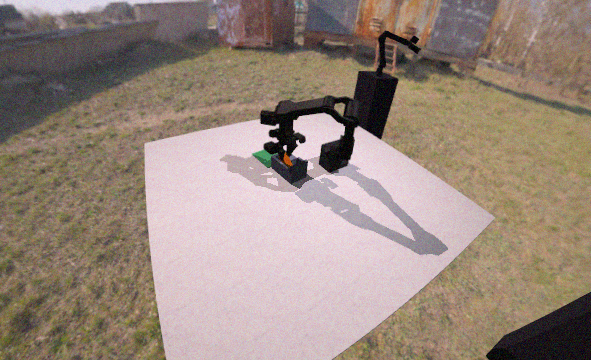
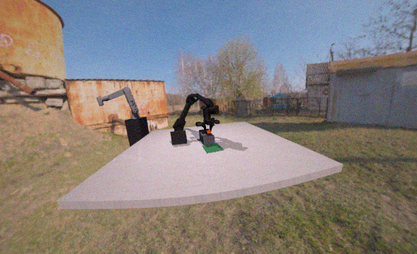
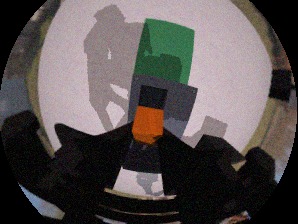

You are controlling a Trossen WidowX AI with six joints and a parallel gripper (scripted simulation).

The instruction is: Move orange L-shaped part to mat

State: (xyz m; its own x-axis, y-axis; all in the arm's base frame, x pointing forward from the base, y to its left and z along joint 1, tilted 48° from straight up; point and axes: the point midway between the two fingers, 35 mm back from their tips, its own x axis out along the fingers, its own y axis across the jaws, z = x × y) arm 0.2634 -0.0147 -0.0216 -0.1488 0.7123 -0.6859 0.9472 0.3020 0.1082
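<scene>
The orange L-shaped part (image 1: 287,160) (image 2: 209,132) (image 3: 148,120) is tilted, with its raised end above the rim of the grey tray (image 1: 298,173) (image 2: 208,140) (image 3: 176,102). Its lower portion is inside the pocket, mostly hidden by the tray walls and the fingers. My gripper (image 1: 286,154) (image 2: 208,130) (image 3: 146,126) points down over the tray and is shut on the raised end, with one finger on each side in the wrist view. The green mat (image 1: 262,157) (image 2: 213,148) (image 3: 171,40) lies flat beside the tray, with no part on it.
The arm's black base (image 1: 333,155) (image 2: 178,137) stands on the pale table (image 1: 235,240) (image 2: 201,176) near the tray. A second arm on a black pedestal (image 1: 375,102) (image 2: 137,130) stands beyond the table edge. The arm's shadow crosses the table and part of the mat.
</scene>
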